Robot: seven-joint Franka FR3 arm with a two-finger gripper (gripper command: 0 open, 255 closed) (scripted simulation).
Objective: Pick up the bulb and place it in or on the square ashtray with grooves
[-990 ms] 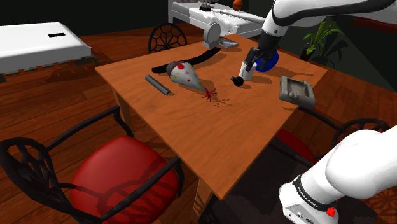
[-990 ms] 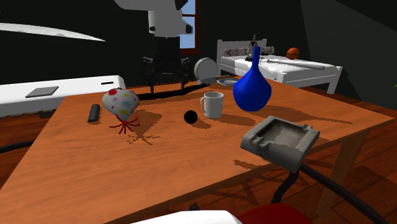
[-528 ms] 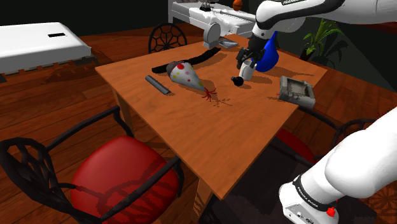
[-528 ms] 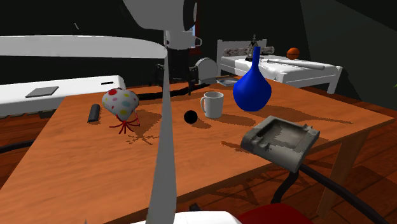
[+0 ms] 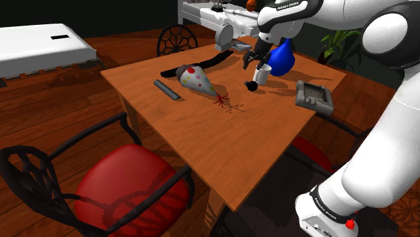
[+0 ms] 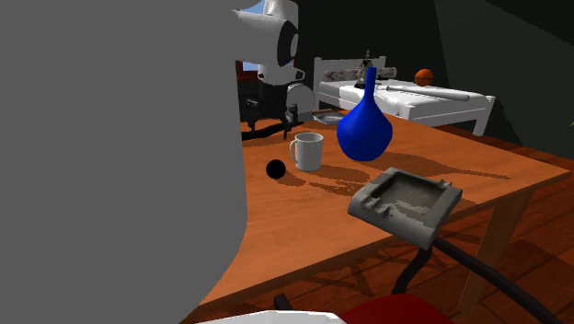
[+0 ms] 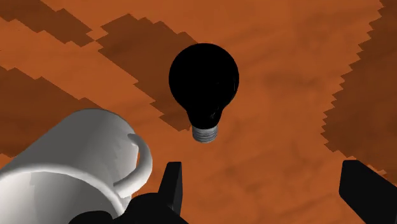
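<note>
Black, smooth, pear-shaped bulb (image 7: pixel 203 83) with ribbed grey screw base is seen lying on the wood-grain table (image 7: pixel 305 95), just beside a white mug (image 7: pixel 70 159). Claw (image 7: pixel 264 175) is held spread above it, pointed downward.

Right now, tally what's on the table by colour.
Black: 2 (bulb, curved strip)
White: 1 (mug)
Blue: 1 (vase)
Grey: 4 (ashtray, spotted party hat, flat bar, round piece at the far edge)
Total: 8
</note>
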